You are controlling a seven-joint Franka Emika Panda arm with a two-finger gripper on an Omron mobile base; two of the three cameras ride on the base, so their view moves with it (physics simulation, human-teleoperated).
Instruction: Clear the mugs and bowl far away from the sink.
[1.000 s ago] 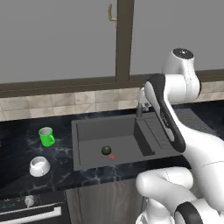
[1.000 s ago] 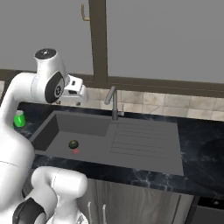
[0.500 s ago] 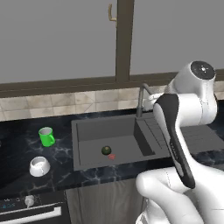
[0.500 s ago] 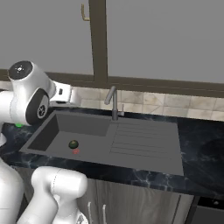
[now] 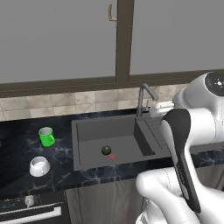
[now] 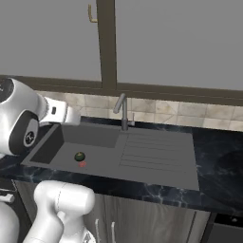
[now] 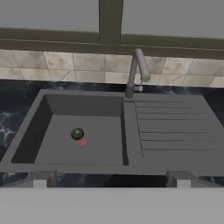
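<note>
The claw (image 7: 111, 177) is spread wide and holds nothing; in the hand view its two finger tips (image 7: 40, 178) rise at the bottom, far apart, above the near edge of the sink (image 7: 175, 144). From that camera the basin lies below and ahead, with a small dark green ball on its floor and a small red spot (image 7: 82, 142) just beside it.

Going left to right in the left base view: the green mug (image 5: 46, 136) stands upright on the dark marbled bench (image 5: 17, 144), handle toward the sink. Near it, closer to the bench's front edge, sits the white bowl (image 5: 39, 166), apart from the mug. Both are on the bench left of the sink, near its left rim. Then comes the basin, then the ribbed drainboard (image 6: 156, 152) on its right. The faucet (image 6: 122, 110) rises at the back between basin and drainboard, in front of the tiled backsplash (image 6: 190, 113). Above it is a window with grey panes.
</note>
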